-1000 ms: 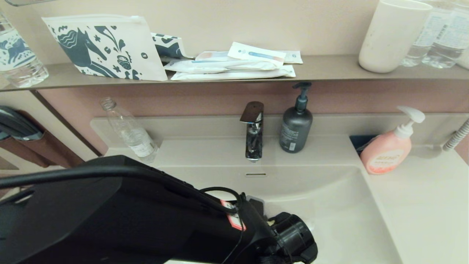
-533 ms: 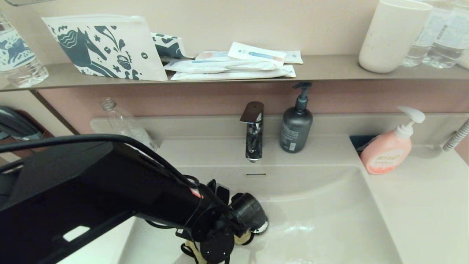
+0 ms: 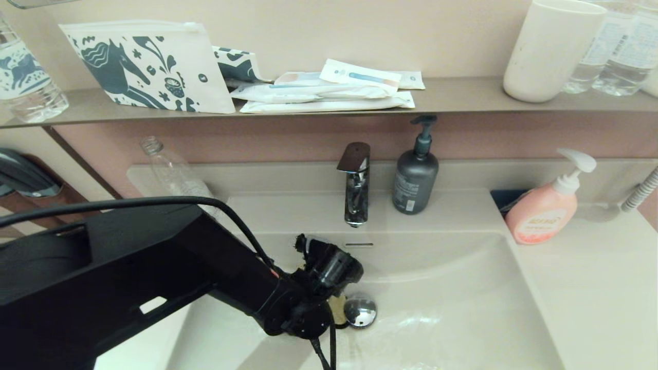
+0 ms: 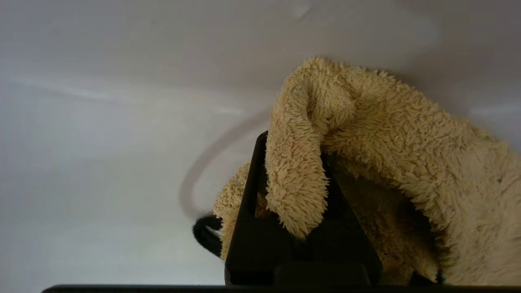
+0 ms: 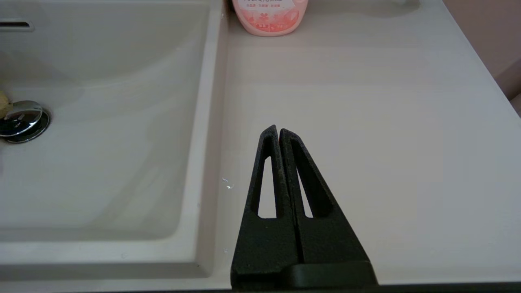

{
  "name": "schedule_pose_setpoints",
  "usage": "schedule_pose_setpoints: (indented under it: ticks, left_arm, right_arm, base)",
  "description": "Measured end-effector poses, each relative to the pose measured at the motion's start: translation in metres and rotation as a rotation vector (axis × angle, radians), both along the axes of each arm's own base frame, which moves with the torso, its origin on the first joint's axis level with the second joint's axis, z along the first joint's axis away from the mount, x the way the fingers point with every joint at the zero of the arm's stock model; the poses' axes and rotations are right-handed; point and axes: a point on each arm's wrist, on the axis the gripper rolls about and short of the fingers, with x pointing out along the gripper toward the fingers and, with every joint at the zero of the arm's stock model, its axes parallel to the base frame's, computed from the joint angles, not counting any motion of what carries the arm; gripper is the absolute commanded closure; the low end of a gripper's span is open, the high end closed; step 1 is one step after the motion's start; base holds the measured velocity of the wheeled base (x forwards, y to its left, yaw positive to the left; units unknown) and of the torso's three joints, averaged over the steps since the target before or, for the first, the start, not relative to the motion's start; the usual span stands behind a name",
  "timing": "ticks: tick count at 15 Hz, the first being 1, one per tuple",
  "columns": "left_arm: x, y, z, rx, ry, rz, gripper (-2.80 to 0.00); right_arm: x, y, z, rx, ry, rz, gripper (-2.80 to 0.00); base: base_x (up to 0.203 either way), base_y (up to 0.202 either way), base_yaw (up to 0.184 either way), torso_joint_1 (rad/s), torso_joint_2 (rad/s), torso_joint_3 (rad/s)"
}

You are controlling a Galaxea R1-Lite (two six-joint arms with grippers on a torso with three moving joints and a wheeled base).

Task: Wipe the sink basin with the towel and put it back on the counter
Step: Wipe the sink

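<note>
My left arm reaches down into the sink basin. The left gripper is shut on the mustard-yellow towel, which is bunched over the fingers and pressed against the glossy basin floor. The towel's black loop hangs beside the fingers. In the head view only a scrap of towel shows under the wrist, just left of the chrome drain plug. My right gripper is shut and empty, hovering over the counter to the right of the basin; the head view does not show it.
A chrome faucet and a dark pump bottle stand behind the basin. A pink soap bottle sits on the counter's back right, a clear plastic bottle at the back left. The wall shelf above carries a cup, pouches and packets.
My left arm swept the towel from the basin's front right to the left and rear, to just left of the drain. The drain plug, covered before, now shows.
</note>
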Motion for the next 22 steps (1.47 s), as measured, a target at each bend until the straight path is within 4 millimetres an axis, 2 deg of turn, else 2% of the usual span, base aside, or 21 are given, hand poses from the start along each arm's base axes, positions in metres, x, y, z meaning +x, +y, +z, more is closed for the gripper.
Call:
schedule_pose_setpoints:
  ticks: [3, 9, 16, 19, 22]
  left_arm:
    - [-0.003, -0.016, 0.000, -0.111, -0.039, -0.048, 0.00]
    - [-0.007, -0.050, 0.007, -0.282, -0.110, -0.038, 0.00]
    - [-0.010, -0.085, -0.009, -0.330, -0.123, -0.070, 0.00]
    - [-0.027, -0.106, -0.009, -0.368, -0.123, -0.116, 0.00]
    - [-0.049, -0.112, -0.015, -0.381, -0.069, -0.098, 0.00]
  right_arm:
    - [0.000, 0.000, 0.000, 0.000, 0.000, 0.000, 0.00]
    - [0.000, 0.000, 0.000, 0.000, 0.000, 0.000, 0.00]
    - [0.000, 0.000, 0.000, 0.000, 0.000, -0.001, 0.00]
    - [0.000, 0.000, 0.000, 0.000, 0.000, 0.000, 0.00]
    - [0.000, 0.000, 0.000, 0.000, 0.000, -0.001, 0.00]
  base:
    - [0.000, 0.000, 0.000, 0.000, 0.00, 0.000]
    - [0.000, 0.000, 0.000, 0.000, 0.00, 0.000]
    - [0.000, 0.000, 0.000, 0.000, 0.00, 0.000]
    - [0.000, 0.000, 0.000, 0.000, 0.00, 0.000]
    - [0.000, 0.000, 0.000, 0.000, 0.00, 0.000]
